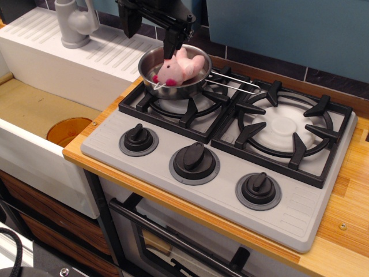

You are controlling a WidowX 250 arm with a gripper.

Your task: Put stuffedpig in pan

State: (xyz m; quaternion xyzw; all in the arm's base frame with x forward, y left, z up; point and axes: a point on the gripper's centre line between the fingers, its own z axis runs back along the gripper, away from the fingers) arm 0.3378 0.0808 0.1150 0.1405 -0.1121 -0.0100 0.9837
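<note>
You see stuffedpig [177, 70] lying inside pan [151, 62], gripper [151, 29] spread wide, empty, just above pan's back edge

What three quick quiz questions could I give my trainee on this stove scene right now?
1. True or false: the stuffedpig lies inside the pan.
2. Which burner holds the pan: A) left, B) right?
3. Fill in: the gripper is ____ above the pan, and one of its fingers hangs over the pig.

Key: 1 true; 2 A; 3 open.
</note>
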